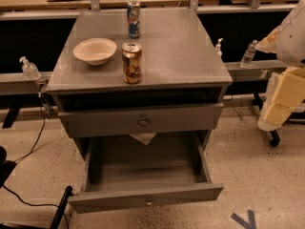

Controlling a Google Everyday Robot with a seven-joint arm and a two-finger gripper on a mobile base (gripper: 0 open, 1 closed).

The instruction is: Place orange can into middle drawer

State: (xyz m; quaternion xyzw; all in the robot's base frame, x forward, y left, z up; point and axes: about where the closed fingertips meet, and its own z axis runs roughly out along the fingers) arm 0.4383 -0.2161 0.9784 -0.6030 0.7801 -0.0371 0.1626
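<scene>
Gripper claw at the right edge of the frame, state untellable. Grip shiny orange-gold soda can [132, 62], near front edge of grey cabinet top [190, 51], mid-body; lower upright into open deep grey metal drawer [145, 197].

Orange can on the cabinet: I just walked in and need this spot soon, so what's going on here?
Nothing is holding the orange can right now. It stands upright on the cabinet top, beside a bowl, with a second can behind it. The middle drawer is pulled open below, and the can is not yet in it. Part of the robot's arm shows at the right edge, clear of the cabinet. The gripper is in view, but whether it's open or closed can't be told.
</scene>
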